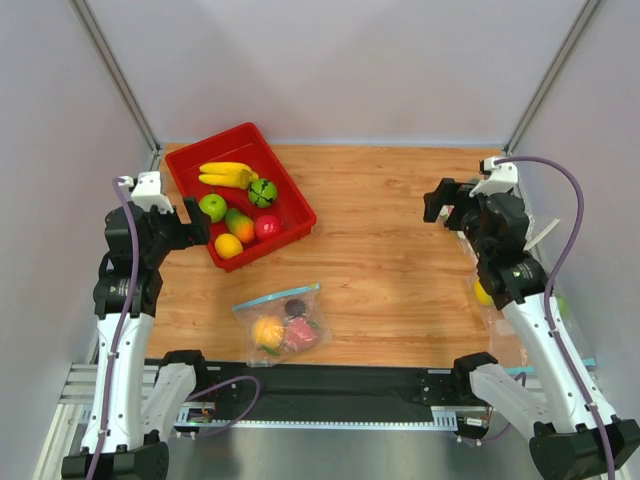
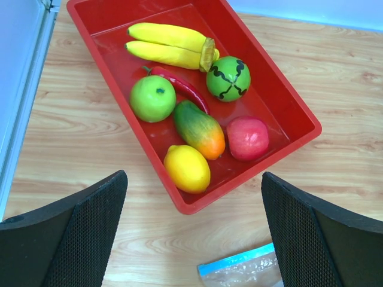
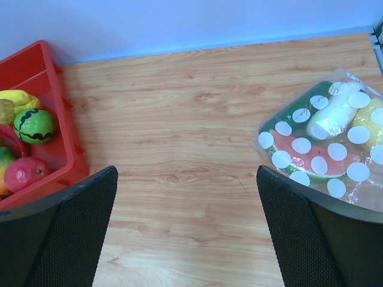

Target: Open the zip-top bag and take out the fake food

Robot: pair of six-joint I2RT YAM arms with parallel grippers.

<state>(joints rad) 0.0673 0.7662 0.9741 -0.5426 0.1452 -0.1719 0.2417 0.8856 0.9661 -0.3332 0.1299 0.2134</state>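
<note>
Top external: zip-top bag (image 1: 282, 322) looks shut, nothing gripped.
It lies flat near the front edge, nearer my left arm, teal zip strip (image 1: 277, 297) on its far side, fake food (image 1: 285, 330) bunched inside; my left gripper (image 1: 192, 222) and right gripper (image 1: 440, 200) are both wide open, empty, well apart from it. Left wrist: only a bag corner shows, just below the red tray (image 2: 281, 101). Right wrist: no zip bag at all, just the crinkly spotted bag (image 3: 326, 140). Film looks soft, light, slippery; I'd pinch each lip beside the strip, not the fruit.
</note>
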